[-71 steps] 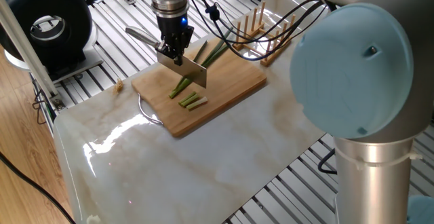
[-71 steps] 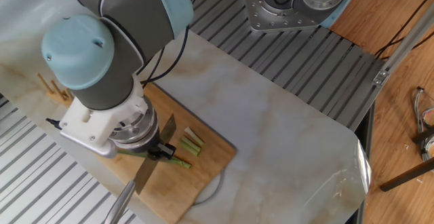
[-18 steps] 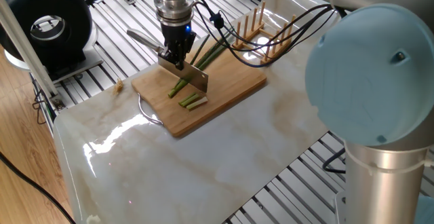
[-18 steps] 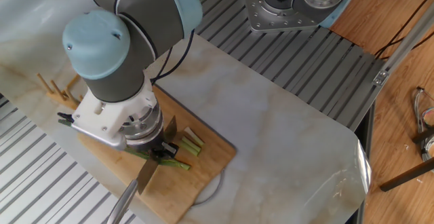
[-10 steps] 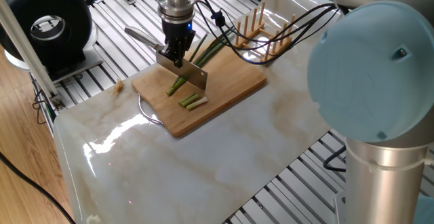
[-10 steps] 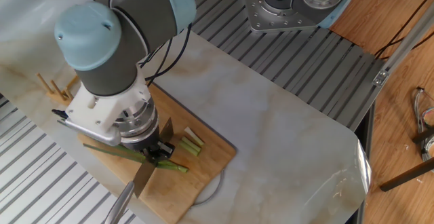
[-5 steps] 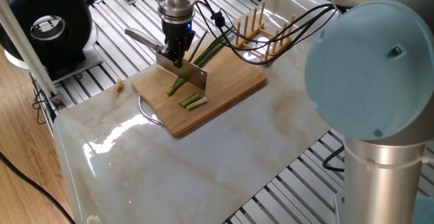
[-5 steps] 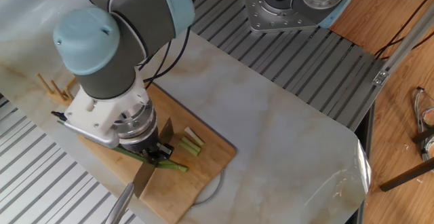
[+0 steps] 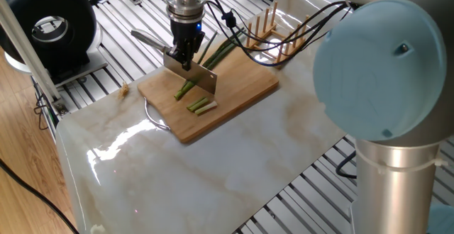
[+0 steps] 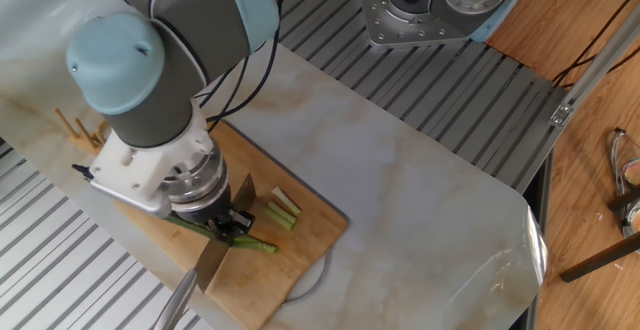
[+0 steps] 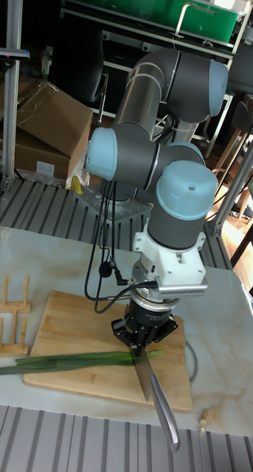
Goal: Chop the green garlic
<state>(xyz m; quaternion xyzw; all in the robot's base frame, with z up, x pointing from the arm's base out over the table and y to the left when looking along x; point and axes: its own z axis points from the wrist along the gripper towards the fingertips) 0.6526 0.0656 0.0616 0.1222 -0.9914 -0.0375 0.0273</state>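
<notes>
- Pincer [image 9: 186,58] was clamped narrow on a knife [image 9: 191,76], blade edge-down & crosswise over the stalk, handle sticking out behind, prob. so a straight push down would cut.
- Green garlic [image 9: 206,65] lay on the cutting board [image 9: 245,85], pale end under the blade, leaves running off the board twd the peg rack [image 9: 273,28].
- Cut pieces [image 9: 201,106] sat just beside the blade, apart from the stalk.
- Board rested on a marble-patterned sheet over the slatted table, giving the cuts a firm base.
</notes>
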